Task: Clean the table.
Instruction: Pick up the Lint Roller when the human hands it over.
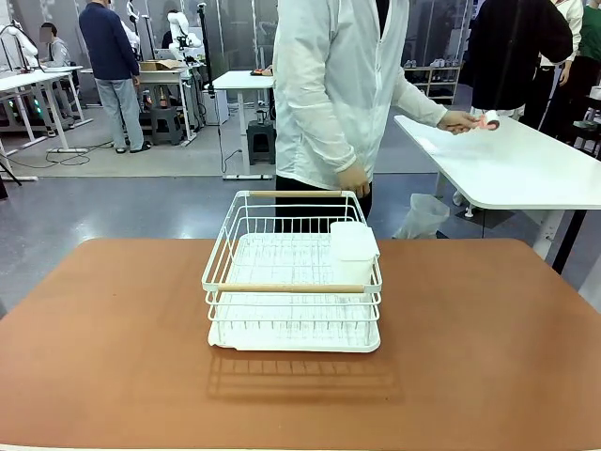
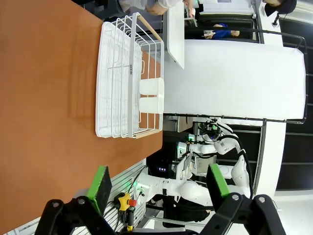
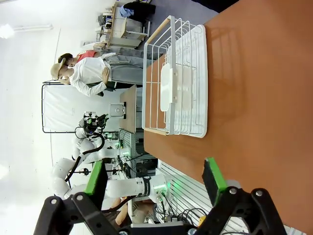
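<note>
Front view: the reddish-brown table (image 1: 113,319) runs across the whole near half of my picture. A white wire dish rack (image 1: 291,287) with two wooden handles stands about mid-table, and a white tub (image 1: 353,246) hangs inside its right end. A person (image 1: 333,85) in a white coat stands just behind the far edge of the table, one hand low by the rack's far handle. Their other hand reaches out over a separate white table (image 1: 526,174) off to the right.

Left wrist view: my left gripper (image 2: 160,185) is wide open, green pads (image 2: 102,187) far apart with nothing between them. The table (image 2: 44,98) stretches away ahead of one finger, and the other finger hangs off past the table's edge. The dish rack (image 2: 117,83) sits well ahead of the fingertips on that surface, with the white tub (image 2: 150,95) on the side of it nearer the table edge.

Right wrist view: my right gripper (image 3: 154,177) is also spread fully apart and carries nothing. The table (image 3: 264,98) lies ahead of one finger and off to that side. The dish rack (image 3: 186,78) stands well ahead of the tips, with the white tub (image 3: 168,85) inside it
</note>
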You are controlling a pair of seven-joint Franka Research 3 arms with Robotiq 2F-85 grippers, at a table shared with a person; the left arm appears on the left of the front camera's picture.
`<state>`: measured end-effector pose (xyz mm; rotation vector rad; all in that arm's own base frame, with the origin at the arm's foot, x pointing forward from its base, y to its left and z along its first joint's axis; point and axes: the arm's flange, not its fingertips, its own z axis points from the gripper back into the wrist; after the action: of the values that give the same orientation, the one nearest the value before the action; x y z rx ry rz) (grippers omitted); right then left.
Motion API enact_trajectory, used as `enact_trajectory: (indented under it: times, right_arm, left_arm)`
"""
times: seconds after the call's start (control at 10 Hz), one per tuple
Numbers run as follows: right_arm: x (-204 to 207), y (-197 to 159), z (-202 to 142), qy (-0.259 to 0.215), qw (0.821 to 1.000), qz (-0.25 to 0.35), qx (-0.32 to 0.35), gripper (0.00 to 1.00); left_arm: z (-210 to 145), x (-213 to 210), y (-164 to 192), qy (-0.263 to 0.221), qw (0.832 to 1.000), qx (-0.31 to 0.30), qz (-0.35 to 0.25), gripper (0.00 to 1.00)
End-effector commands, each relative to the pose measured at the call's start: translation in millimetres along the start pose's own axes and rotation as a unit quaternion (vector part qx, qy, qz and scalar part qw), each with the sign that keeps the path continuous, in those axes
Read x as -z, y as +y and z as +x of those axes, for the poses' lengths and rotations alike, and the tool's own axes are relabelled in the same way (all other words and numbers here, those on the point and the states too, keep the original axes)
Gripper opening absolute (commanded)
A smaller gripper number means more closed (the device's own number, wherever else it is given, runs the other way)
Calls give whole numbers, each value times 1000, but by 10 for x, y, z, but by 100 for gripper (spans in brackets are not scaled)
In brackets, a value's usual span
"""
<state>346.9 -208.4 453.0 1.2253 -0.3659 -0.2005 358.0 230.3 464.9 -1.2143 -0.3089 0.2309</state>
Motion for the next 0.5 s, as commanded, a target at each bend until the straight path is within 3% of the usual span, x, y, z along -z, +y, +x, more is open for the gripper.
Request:
enact_trajectory:
  times: [0.0,0.4]
  right_arm:
    - [-12,15,-15,1,1000,5,-3,100]
    - [-12,15,-15,1,1000,5,-3,100]
  left_arm:
    - [-10,-18,3,-1,1000,1,-6,100]
    - [-10,-18,3,-1,1000,1,-6,100]
